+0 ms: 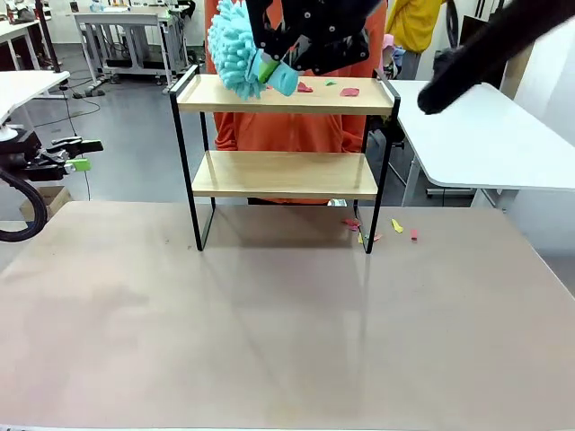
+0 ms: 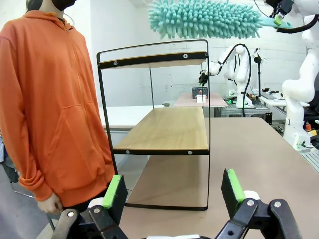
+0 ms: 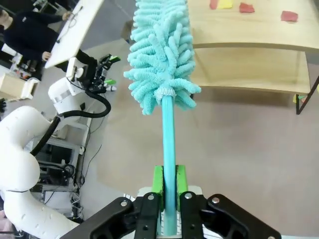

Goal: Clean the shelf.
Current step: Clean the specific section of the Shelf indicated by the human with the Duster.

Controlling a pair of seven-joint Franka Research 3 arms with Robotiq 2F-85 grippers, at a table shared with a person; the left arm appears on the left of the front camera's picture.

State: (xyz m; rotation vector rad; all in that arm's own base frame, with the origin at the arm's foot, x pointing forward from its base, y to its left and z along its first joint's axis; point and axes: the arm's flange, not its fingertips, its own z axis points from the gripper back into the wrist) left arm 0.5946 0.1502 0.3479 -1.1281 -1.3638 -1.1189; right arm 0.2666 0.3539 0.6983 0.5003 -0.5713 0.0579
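My right tool (image 3: 169,181) is clamped on the duster (image 3: 160,59), whose head is over the 9 o'clock end of the shelf (image 1: 283,175). The shelf stands at 12 o'clock on the worktop (image 1: 269,332). My left tool (image 2: 172,191) is idle, fingers apart. Scraps (image 1: 349,92) toward 3 o'clock lie unswept and fallen bits (image 1: 395,226) lie below, so I judge the job partly done.

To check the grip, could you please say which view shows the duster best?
The right wrist view: the duster runs from fluffy head down its handle into the shut right hand. The front view shows its head by the shelf top; the left wrist view, the head side-on.
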